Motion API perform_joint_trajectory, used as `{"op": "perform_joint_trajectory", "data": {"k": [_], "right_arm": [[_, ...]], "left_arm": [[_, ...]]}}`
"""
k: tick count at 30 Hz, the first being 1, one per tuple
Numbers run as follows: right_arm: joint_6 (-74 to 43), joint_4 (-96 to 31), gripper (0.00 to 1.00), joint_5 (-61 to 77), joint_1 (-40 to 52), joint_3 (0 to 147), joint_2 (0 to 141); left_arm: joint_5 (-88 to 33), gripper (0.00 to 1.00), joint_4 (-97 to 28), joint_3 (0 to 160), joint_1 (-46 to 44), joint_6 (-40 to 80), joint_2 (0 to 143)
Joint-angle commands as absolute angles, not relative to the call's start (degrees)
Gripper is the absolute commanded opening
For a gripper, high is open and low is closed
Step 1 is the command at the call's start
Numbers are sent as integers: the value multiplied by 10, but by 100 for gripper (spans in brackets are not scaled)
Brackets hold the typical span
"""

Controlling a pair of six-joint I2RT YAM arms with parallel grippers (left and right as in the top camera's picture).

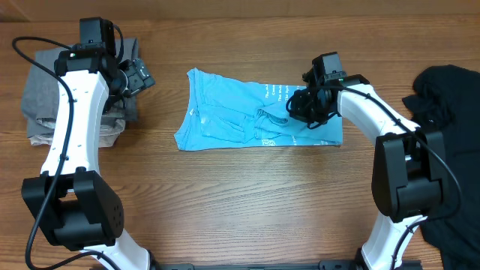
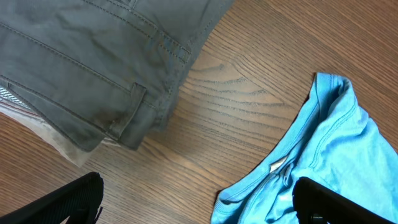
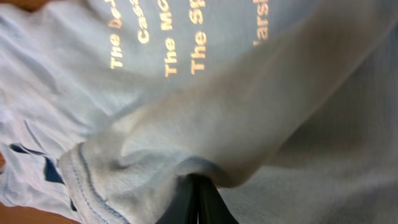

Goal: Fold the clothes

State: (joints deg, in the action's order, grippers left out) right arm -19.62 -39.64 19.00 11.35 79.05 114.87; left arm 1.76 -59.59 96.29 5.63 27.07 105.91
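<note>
The light blue T-shirt (image 1: 240, 112) lies partly folded at the table's middle, its lettering (image 3: 168, 37) facing up near my right gripper. My right gripper (image 1: 298, 107) rests on the shirt's right part and is shut on a raised fold of it (image 3: 198, 198). The black garment (image 1: 450, 142) is heaped at the far right edge. My left gripper (image 1: 142, 78) is open, hovering between the pile at the left and the shirt. In the left wrist view its fingers (image 2: 68, 200) stand wide apart over bare wood, the right one above the shirt's collar edge (image 2: 273, 180).
Grey trousers (image 1: 52, 86) lie folded at the far left on top of a beige garment (image 2: 59, 142). Bare wood (image 1: 247, 195) runs along the front of the table.
</note>
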Motion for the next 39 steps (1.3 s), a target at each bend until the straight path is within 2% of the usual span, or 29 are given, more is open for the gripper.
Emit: {"op": "perform_joint_trajectory", "data": {"k": [1, 8, 10, 15, 17, 18, 23, 25, 30, 31, 39], "right_arm": [[-228, -350, 4, 185, 117, 786, 1149], [-221, -248, 5, 185, 117, 787, 1150], [-221, -246, 14, 186, 112, 801, 1143], [-249, -364, 20, 185, 96, 854, 1083], [-264, -421, 35, 185, 96, 856, 1066], [-274, -443, 38, 185, 96, 856, 1063], [-390, -524, 40, 186, 100, 832, 1066], [-421, -504, 42, 192, 103, 804, 1066], [-478, -398, 72, 216, 123, 724, 1066], [-493, -382, 75, 215, 126, 712, 1066], [-526, -287, 75, 209, 130, 666, 1066]], "left_arm": [[19, 100, -595, 976, 53, 277, 1045], [19, 100, -595, 976, 53, 277, 1045], [19, 100, -595, 976, 53, 277, 1045], [19, 100, -595, 976, 53, 277, 1045], [19, 100, -595, 976, 53, 277, 1045], [19, 100, -595, 976, 53, 277, 1045], [19, 100, -595, 976, 53, 277, 1045], [19, 100, -595, 976, 53, 277, 1045], [19, 100, -595, 976, 53, 277, 1045], [19, 100, -595, 976, 53, 277, 1045], [19, 100, -595, 976, 53, 277, 1045]]}}
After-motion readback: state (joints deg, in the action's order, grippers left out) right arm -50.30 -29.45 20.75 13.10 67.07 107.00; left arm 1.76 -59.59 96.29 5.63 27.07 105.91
